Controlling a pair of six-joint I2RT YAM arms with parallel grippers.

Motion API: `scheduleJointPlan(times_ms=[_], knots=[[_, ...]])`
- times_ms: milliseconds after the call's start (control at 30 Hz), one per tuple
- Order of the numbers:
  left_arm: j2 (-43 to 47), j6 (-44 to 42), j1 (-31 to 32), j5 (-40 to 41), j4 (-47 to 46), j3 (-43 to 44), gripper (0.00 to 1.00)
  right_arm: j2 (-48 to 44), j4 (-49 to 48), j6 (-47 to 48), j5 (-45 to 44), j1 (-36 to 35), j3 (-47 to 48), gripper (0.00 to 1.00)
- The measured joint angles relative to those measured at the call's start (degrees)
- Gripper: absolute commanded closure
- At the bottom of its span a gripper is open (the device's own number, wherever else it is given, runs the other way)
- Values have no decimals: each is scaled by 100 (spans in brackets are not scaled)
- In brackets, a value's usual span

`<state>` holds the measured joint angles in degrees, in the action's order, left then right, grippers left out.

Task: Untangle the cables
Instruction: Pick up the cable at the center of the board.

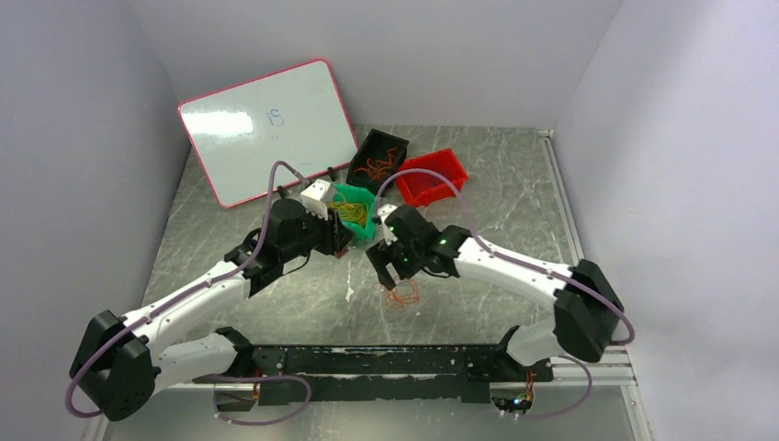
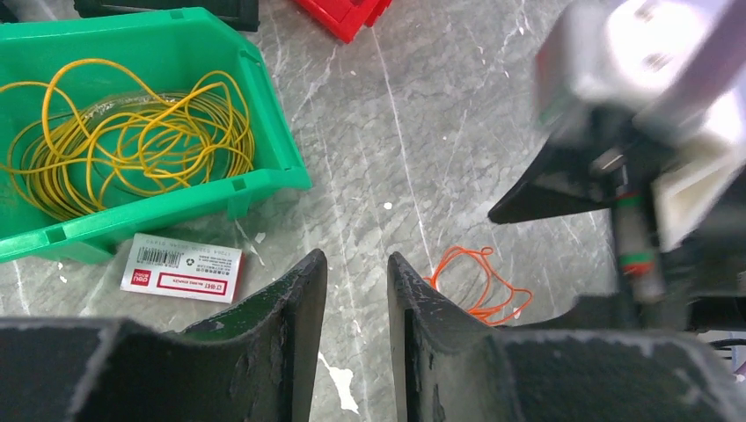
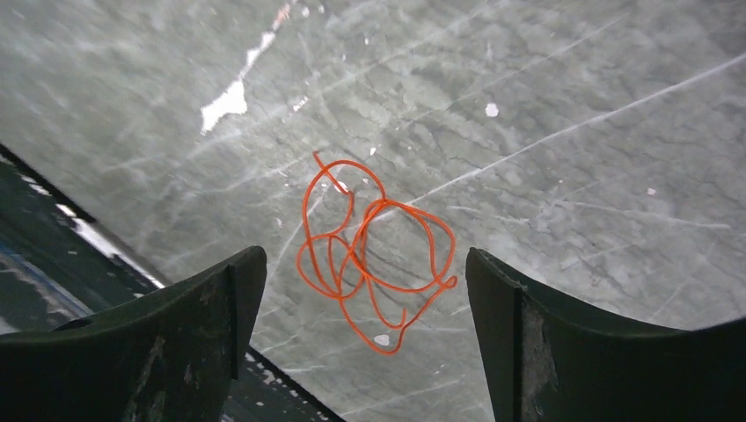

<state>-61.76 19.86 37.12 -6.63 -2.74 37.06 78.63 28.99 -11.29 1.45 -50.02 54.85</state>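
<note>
A small tangle of orange cable (image 1: 401, 294) lies loose on the grey table. In the right wrist view the orange cable (image 3: 380, 207) sits on the table between and below my right gripper's (image 3: 365, 255) wide-open, empty jaws. My right gripper (image 1: 384, 266) hovers just above and left of it. My left gripper (image 1: 342, 241) is beside the green bin; its jaws (image 2: 356, 257) stand a narrow gap apart with nothing between them. The orange cable (image 2: 482, 286) shows just right of its right finger. Yellow cables (image 2: 132, 141) lie coiled in the green bin (image 2: 264, 114).
A black bin (image 1: 377, 165) holding orange cables and a red bin (image 1: 432, 176) stand behind the green bin (image 1: 354, 213). A whiteboard (image 1: 266, 129) leans at the back left. A white label card (image 2: 180, 268) lies by the green bin. The right arm's wrist (image 2: 633, 105) is close to my left gripper.
</note>
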Motion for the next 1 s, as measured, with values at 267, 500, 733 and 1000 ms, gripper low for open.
scheduleJointPlan(times_ms=[267,500,733,1000], knots=[[68,0,-50,33,129,0,64,820,90,243,-472,-264,17,14],[122,-17,-101,68,251,0,65,1320,96,442,-682,-254,26,25],[203,-17,-109,103,275,0,65,1451,107,625,-614,-105,66,55],[306,-15,-136,129,310,0,65,1451,101,664,-501,-15,94,80]])
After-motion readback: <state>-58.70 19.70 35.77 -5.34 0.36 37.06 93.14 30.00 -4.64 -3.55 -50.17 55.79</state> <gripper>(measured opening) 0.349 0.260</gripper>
